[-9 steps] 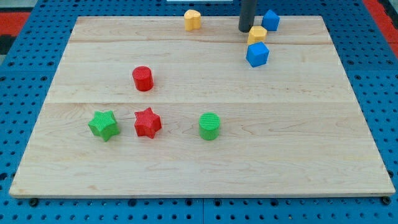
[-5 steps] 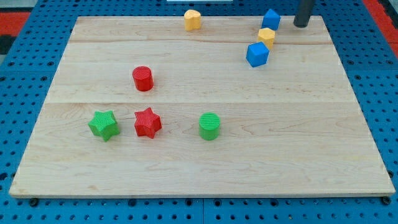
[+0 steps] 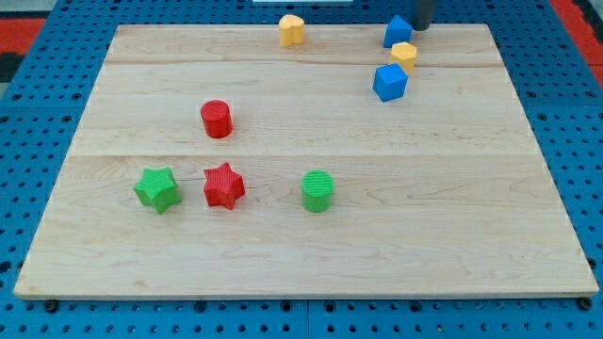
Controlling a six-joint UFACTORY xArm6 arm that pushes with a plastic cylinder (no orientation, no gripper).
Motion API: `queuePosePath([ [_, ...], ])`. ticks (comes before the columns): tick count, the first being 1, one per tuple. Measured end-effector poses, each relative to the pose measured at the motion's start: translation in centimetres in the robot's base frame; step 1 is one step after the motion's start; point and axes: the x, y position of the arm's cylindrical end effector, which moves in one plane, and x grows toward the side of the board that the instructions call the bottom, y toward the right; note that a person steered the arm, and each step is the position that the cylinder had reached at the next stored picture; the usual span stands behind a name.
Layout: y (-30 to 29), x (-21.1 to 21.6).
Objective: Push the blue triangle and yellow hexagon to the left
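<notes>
The blue triangle lies at the view's top right, near the board's far edge. The yellow hexagon sits just below it, touching or nearly touching. My tip stands right against the blue triangle's right side, at the board's top edge. Only the lowest part of the rod shows.
A second blue block lies just below the yellow hexagon. A yellow block sits at the top centre. A red cylinder, a green star, a red star and a green cylinder lie on the wooden board.
My tip went from left of the yellow hexagon round to the far right, then came left against the blue triangle, which has slid a little to the left. The hexagon shifted slightly right earlier.
</notes>
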Motion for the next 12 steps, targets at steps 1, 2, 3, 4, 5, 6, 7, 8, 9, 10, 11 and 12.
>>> queuePosePath([
  [1, 3.1, 3.0],
  [2, 2.8, 7.0],
  [3, 0.1, 9.2],
  [4, -4.1, 9.1],
  [5, -3.4, 9.0],
  [6, -1.2, 9.0],
  [7, 3.2, 7.7],
  [8, 2.9, 4.2],
  [9, 2.6, 0.7],
  [10, 3.0, -0.6],
  [11, 2.5, -0.7],
  [12, 2.2, -0.7],
])
